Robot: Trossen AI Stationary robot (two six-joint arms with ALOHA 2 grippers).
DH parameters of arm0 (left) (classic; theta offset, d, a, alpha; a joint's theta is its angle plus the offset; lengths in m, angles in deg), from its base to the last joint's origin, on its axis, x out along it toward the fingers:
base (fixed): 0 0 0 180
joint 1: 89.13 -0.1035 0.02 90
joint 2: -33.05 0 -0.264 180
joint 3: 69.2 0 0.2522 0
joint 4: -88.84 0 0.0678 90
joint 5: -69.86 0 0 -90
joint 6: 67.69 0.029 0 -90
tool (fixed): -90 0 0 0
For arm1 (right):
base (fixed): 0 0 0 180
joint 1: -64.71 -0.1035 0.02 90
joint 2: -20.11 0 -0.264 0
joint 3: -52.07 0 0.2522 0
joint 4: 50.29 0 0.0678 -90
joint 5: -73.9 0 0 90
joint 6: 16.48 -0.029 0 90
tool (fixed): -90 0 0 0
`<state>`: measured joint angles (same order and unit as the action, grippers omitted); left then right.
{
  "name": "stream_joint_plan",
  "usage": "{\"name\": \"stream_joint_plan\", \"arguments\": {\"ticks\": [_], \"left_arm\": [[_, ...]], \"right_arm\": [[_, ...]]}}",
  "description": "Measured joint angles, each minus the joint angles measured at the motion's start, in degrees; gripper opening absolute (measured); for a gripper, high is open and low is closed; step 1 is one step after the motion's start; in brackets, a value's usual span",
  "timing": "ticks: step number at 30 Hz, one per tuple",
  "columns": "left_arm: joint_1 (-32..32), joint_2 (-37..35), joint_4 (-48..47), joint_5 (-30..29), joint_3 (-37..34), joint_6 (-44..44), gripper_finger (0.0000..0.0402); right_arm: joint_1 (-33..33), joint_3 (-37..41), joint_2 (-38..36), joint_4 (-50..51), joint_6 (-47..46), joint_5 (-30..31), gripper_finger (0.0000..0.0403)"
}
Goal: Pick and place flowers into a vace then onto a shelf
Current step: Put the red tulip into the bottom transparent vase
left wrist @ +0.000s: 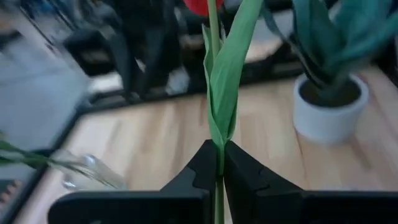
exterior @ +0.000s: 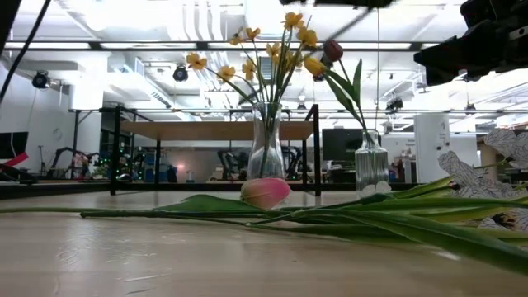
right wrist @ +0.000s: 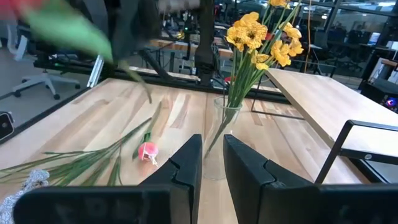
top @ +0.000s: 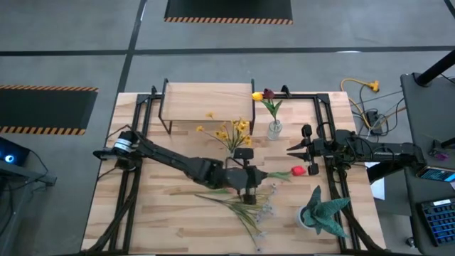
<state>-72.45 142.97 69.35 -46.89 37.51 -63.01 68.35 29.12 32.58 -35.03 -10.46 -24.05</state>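
The left gripper (top: 250, 178), sitting just below the centre of the light wooden tabletop (top: 149, 220), is clamping its jaws shut on the thin green stem of a red tulip (top: 298, 171). That stem is running from the jaws toward three o'clock in the high view, ending in the red blossom near the right gripper (top: 293, 149). In the left wrist view the stem (left wrist: 216, 93) is rising straight out from between the closed fingers, its long axis in line with the gripper.

The right arm is waiting at three o'clock, its jaws standing only narrowly apart and holding nothing.

Two clear glass vases are standing toward twelve o'clock of the held tulip: one with yellow flowers (top: 234, 131), and a smaller one (top: 274, 129) holding a yellow and a maroon blossom. More flowers (top: 234, 203), a pink tulip among them, are lying loose at six o'clock. The small wood-topped shelf (top: 206, 102) is standing behind the vases, bare.

The left arm is plainly the nearer one; the stem's cut end probably needs tipping downward over a vase mouth.
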Motion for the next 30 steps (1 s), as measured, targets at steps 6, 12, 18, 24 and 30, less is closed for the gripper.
{"name": "stream_joint_plan", "arguments": {"ticks": [6, 12, 18, 24, 30], "left_arm": [[0.63, -2.26, 13.21, -10.64, -4.36, 7.15, 0.0001], [0.66, -5.52, 39.40, -11.19, -15.89, 18.87, 0.0000], [0.24, -12.07, 58.91, -10.63, -29.71, 24.36, 0.0000], [-1.24, -17.38, 73.31, -6.42, -41.26, 26.44, 0.0000], [-3.48, -18.83, 82.90, -2.67, -47.38, 26.57, 0.0000]], "right_arm": [[0.00, 0.02, 0.00, -0.02, 0.03, 0.00, 0.0057], [0.00, 0.02, 0.00, 0.02, 0.20, -0.02, 0.0057], [0.00, 0.02, -0.02, 0.00, 0.20, 0.00, 0.0057], [0.00, 0.02, -0.02, -0.02, 0.42, 0.00, 0.0057], [0.00, 0.02, -0.01, -0.04, 0.42, 0.00, 0.0057]]}}
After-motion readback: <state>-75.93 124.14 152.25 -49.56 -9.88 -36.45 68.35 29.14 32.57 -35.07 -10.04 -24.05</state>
